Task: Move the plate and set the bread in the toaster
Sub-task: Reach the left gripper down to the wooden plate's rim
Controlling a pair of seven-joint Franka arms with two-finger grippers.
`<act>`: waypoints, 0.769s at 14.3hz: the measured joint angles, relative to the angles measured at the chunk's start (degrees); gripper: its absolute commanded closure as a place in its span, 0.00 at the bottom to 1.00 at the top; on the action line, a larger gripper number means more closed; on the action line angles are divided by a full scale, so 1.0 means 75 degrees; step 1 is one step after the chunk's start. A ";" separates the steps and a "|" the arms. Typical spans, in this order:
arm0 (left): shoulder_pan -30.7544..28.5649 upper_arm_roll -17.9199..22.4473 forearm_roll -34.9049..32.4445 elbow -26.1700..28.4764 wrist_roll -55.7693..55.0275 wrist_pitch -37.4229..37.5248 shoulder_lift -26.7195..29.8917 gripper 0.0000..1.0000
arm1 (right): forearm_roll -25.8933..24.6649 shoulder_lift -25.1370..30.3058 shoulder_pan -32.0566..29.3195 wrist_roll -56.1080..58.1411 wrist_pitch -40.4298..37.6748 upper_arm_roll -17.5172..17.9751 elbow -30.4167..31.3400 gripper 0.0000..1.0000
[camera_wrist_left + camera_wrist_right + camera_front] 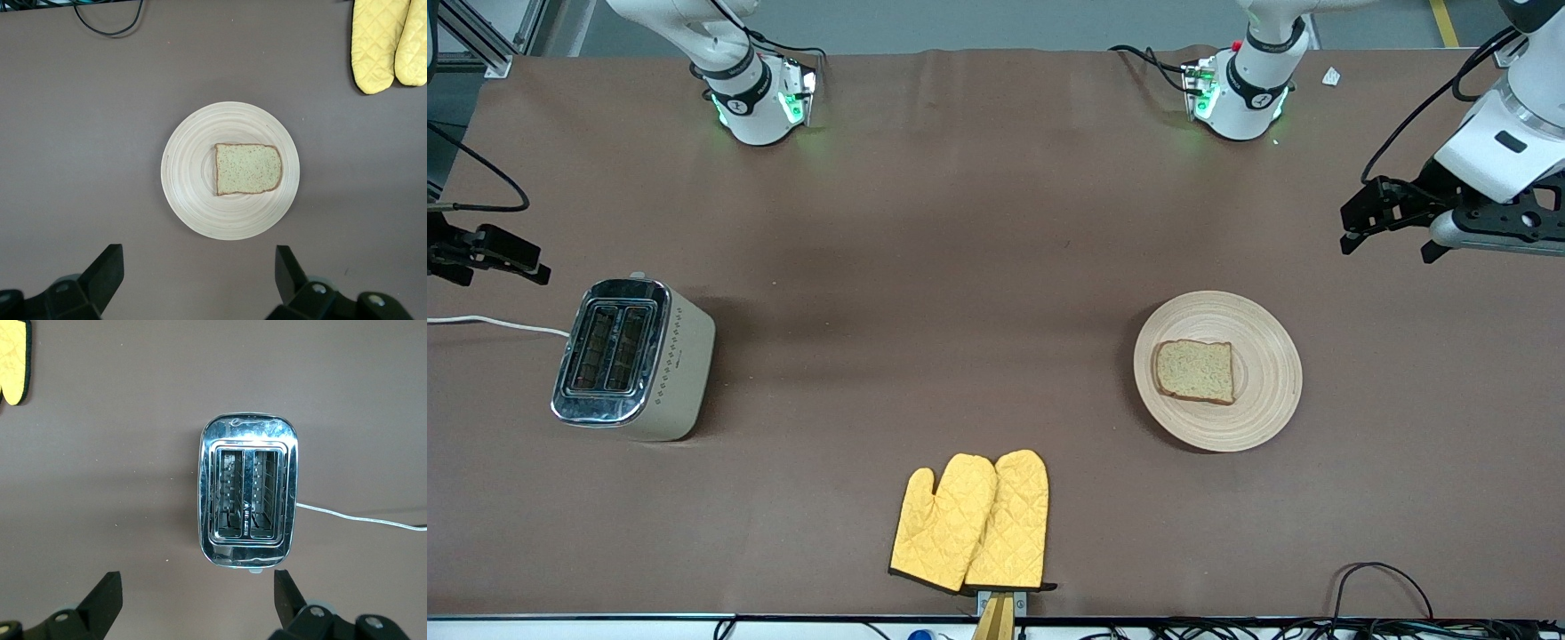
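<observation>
A: What covered the worktop [960,267]?

B: A plain brown cloth with faint creases. Grey floor showed past its edge by the arm bases, and cables [1383,578] trailed along the edge nearest the front camera.

A: Where were the task things?

B: The plate [1258,418] lay toward the left arm's end, and the bread [1195,371] lay flat on it, at about nine o'clock from the plate's middle in the front view. The toaster [633,358] stood toward the right arm's end, both slots up, its cord [498,323] running off the worktop. From the plate, the mitts [971,522] lay at about eight o'clock, close to the worktop's near edge.

A: And the grippers?

B: The left gripper [199,270] hung over the worktop beside the plate, jaws wide, holding nothing. The right gripper [197,590] hung beside the toaster, jaws wide and empty too.
</observation>
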State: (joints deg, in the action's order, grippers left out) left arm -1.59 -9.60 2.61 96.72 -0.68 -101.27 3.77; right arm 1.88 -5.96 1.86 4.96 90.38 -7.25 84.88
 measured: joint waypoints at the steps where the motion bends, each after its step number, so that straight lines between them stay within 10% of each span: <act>1: -0.0001 0.0007 0.0000 -0.0080 0.0000 0.0045 -0.0052 0.00 | 0.0000 0.0000 0.0000 0.0000 0.0000 0.0000 0.0000 0.00; 7: -0.0241 0.0015 0.0238 -0.0271 0.0233 0.0347 -0.0559 0.00 | 0.0000 0.0000 0.0000 0.0000 -0.0002 0.0000 -0.0001 0.00; 11: -0.1277 0.0044 0.2283 -0.0169 0.1525 0.0368 -0.1703 0.00 | 0.0000 0.0000 -0.0001 0.0000 -0.0007 0.0002 -0.0005 0.00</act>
State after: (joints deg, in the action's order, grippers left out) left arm -11.16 -9.27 19.73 95.45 10.76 -98.51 -9.01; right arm 1.88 -5.96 1.85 4.96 90.33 -7.24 84.84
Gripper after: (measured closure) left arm 0.000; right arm 0.000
